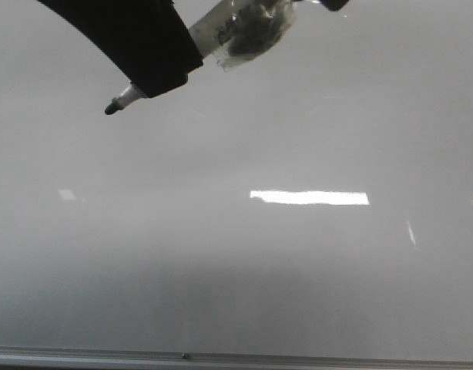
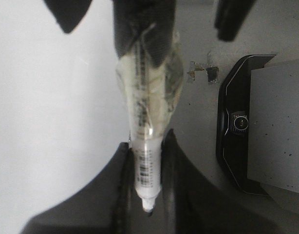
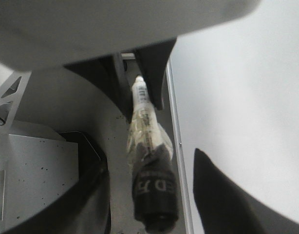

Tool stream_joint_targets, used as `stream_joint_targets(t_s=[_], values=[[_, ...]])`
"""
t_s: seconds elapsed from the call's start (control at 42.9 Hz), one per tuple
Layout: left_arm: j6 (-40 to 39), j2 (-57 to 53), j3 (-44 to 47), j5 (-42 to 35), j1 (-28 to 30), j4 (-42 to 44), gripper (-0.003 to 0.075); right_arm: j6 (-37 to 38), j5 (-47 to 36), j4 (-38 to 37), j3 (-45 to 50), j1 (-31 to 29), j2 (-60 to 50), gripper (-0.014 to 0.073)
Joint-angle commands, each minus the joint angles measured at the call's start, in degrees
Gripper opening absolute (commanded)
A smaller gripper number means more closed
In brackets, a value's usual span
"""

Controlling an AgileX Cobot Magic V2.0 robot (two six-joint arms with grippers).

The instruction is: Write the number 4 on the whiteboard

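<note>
The whiteboard (image 1: 236, 270) fills the front view, glossy pale grey, with a silver frame edge (image 1: 298, 360) along the bottom. The number 4 is out of view; no black stroke shows on the board. My left gripper (image 1: 163, 77) is shut on a clear-barrelled marker (image 1: 221, 31) wrapped in tape, with its dark tip (image 1: 112, 108) poking out over the upper left of the board. The left wrist view shows that marker (image 2: 148, 165) pinched between the left gripper (image 2: 148, 139) fingers. My right gripper (image 3: 149, 161) stands open, its fingers wide on either side of the marker's black tail end (image 3: 154, 195).
Bright light reflections (image 1: 310, 197) lie across the board. Beside the board stands a black device with a small lens (image 2: 239, 122) on a grey speckled box (image 2: 278, 126). The board's metal edge (image 3: 176, 146) runs close under the marker's tail.
</note>
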Motion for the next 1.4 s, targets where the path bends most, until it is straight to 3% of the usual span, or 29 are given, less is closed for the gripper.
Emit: stream_joint_targets(t_s=[0.0,0.49,0.863,0.98,1.143,1.237,1.377], values=[[-0.1,-1.6,-2.0,-2.6,-0.5,-1.0,-0.002,-0.6,-2.2,3.0,-1.9,0.0,-1.1,0.0379],[-0.1,-1.6,-2.0,-3.1,-0.5,-1.0,-0.002,-0.6,-3.3,3.6,-1.9,0.2,-0.1,0.0367],[-0.2,-1.6,-2.0,-3.7,-0.3,-1.0,-0.0013,-0.6,-2.9,3.6,-1.8,0.2,-0.3,-0.0009],[-0.2,-1.6,-2.0,-4.0,-0.3,-1.0,0.0108,-0.6,-3.0,3.6,-1.8,0.2,-0.3,-0.0058],[-4.3,-2.8,-2.6,-4.0,-0.1,3.2,0.0401,-0.2,-3.3,3.1,-1.8,-0.1,-0.5,-0.006],[-11.2,-5.1,-3.0,-4.2,-0.1,9.3,0.0451,3.4,-3.7,-0.5,-1.9,-0.9,-0.9,-0.006],[-18.9,-9.6,-2.8,-3.6,0.2,11.2,0.045,16.7,-3.9,-9.6,-1.9,-4.5,-3.5,-0.006]])
